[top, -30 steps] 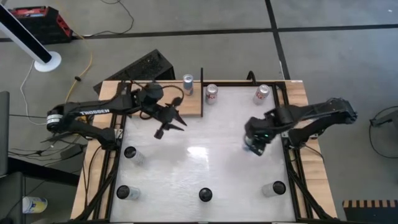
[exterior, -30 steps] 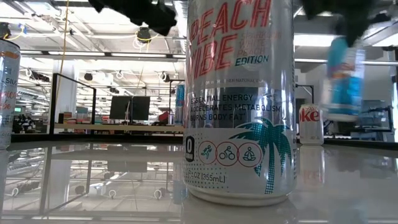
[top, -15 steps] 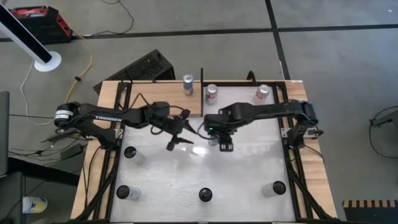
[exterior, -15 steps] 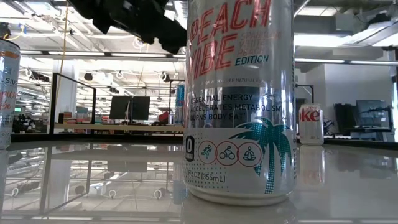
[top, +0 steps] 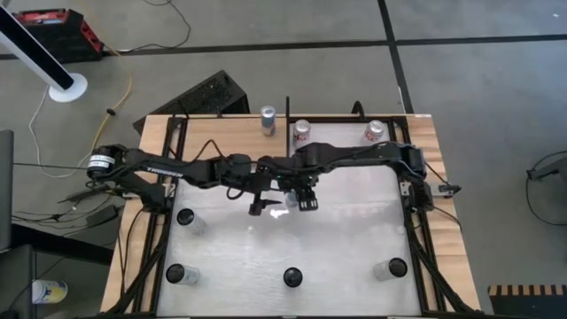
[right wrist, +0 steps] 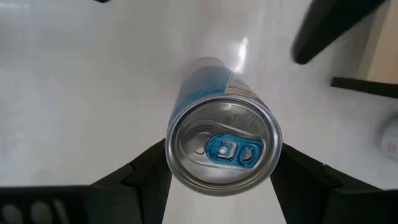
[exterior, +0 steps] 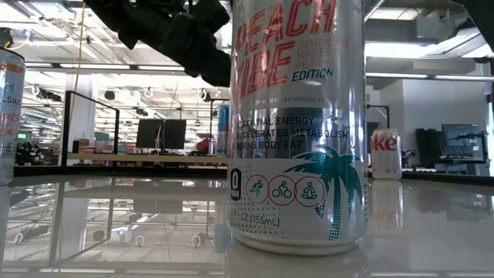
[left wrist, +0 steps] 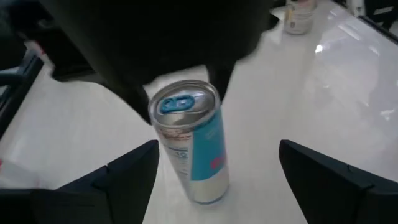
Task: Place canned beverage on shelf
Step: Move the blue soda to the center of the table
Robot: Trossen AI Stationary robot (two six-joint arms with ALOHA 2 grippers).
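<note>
Aluminium is thin and slick, so this step wants a square, gentle grip. It looks like a hand-over at mid-table. The slim light-blue and silver beverage can with a blue pull-tab (left wrist: pixel 193 149) is clamped at its upper body between the fingers of the right gripper (right wrist: pixel 224 163), which reaches in from above. The left gripper (top: pixel 259 197) has its fingers spread wide, one on each side of the can and not touching it. I cannot tell whether the can's base rests on the glossy white tabletop (top: pixel 337 239) or hangs just above it.

To do it well, I would bring the left fingers in level on the can's lower body, below the right fingers, and close evenly so the wall does not dent or slip. The right gripper should let go only once that hold is firm. The can leans a little in the left wrist view, so keep it upright during the exchange.

The flat light-wood shelf plank with thin black metal uprights (top: pixel 213 133) lies at the table's far left corner, on the left arm's side, partly covered by that arm. A silver can (top: pixel 267 119) already stands at its far right end, so the carry should aim for bare wood well apart from it and clear of the uprights
</note>
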